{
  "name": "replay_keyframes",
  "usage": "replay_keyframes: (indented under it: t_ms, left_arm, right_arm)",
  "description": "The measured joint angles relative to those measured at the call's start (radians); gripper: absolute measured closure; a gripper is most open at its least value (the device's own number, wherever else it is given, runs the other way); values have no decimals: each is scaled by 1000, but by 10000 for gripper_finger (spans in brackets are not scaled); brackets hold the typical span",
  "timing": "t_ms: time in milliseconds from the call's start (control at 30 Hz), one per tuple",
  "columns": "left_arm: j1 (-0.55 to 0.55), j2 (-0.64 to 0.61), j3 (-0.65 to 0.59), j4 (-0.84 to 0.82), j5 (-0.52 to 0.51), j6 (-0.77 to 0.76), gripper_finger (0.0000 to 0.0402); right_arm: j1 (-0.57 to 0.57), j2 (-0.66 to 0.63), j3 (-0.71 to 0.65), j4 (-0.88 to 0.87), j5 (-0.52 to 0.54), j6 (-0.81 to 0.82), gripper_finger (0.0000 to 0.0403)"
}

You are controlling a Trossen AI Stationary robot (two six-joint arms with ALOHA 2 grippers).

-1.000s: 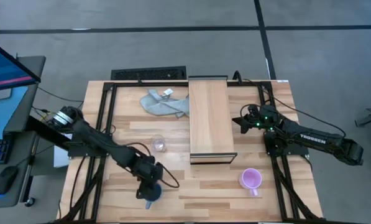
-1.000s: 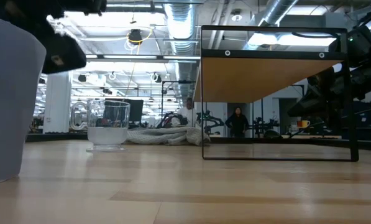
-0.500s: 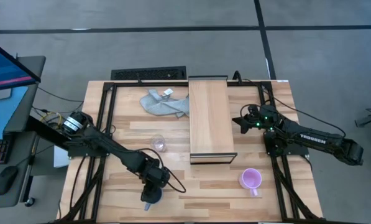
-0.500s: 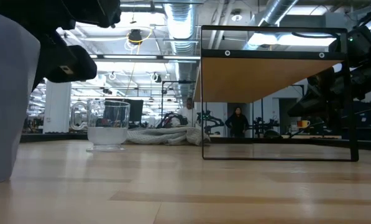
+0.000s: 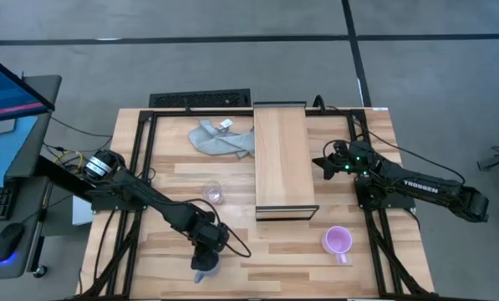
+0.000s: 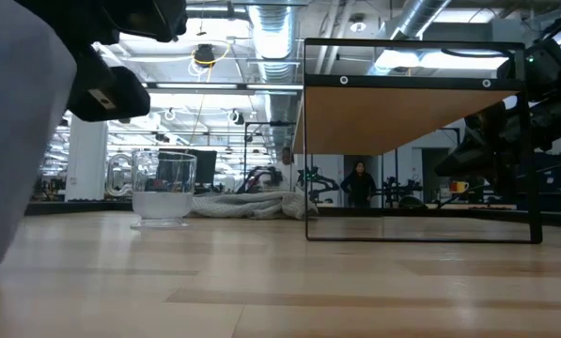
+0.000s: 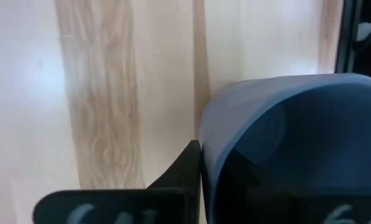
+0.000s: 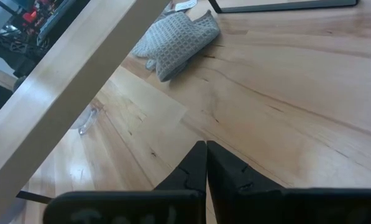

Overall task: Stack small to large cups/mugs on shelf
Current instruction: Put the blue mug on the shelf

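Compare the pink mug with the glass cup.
The pink mug is opaque pink; the glass cup is clear. The mug has a handle; so does the cup. The mug stands right of the shelf near the front edge, the cup left of it, farther back. Both stand upright on the table, untouched.

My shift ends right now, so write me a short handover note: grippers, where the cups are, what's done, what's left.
Left gripper: shut on the blue-grey mug at the table's front edge.
Right gripper: shut, empty, waiting right of the shelf.
Pink mug: on the table, front right of the shelf.
Glass cup: on the table, left of the shelf.
Done: only this grasp; nothing on the shelf.
Left: move all three onto the shelf and stack them.
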Motion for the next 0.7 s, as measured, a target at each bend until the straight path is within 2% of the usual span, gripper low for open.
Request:
replay_keyframes:
  t_ms: [133, 300, 467, 700]
  left_arm:
    - [20, 0, 4, 20, -4, -12, 392]
    - [62, 0, 73, 36, -49, 20, 392]
    - [99, 0, 140, 18, -113, 121, 392]
    - [147, 0, 185, 21, -126, 164, 392]
  right_arm:
    - [0, 0, 0, 0, 0, 0, 369]
    - [0, 0, 0, 0, 0, 0, 369]
    - [0, 0, 0, 0, 0, 0, 369]
    - [0, 0, 0, 0, 0, 0, 369]
